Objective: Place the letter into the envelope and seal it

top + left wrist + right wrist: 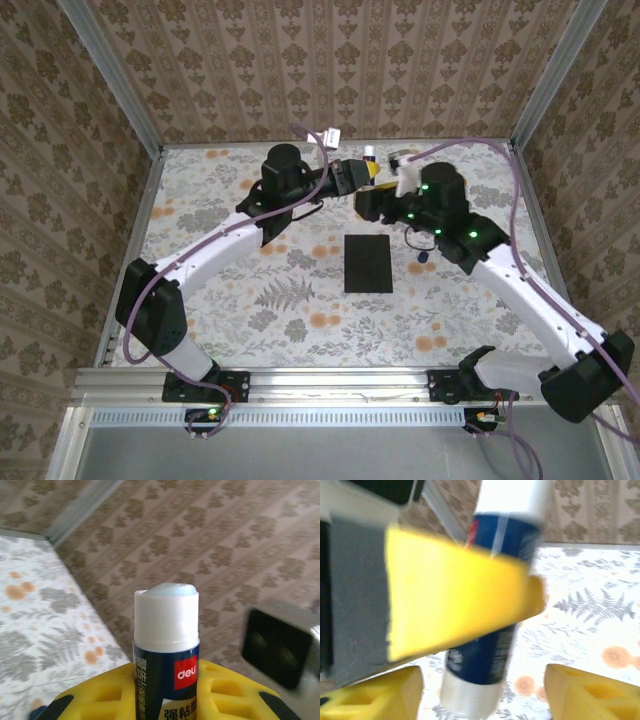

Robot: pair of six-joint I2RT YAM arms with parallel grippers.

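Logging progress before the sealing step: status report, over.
Left fingers shut on uncapped glue stick. Right fingers open near its lower end. Black envelope flat on table. Small blue object beside it.

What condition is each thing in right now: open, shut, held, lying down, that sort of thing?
glue stick: uncapped, glue showing at its tip, held by the left gripper.
left gripper: shut on the glue stick.
right gripper: open, its fingers apart on either side of the glue stick's end, not gripping.
envelope: lying flat on the table, untouched by both grippers.
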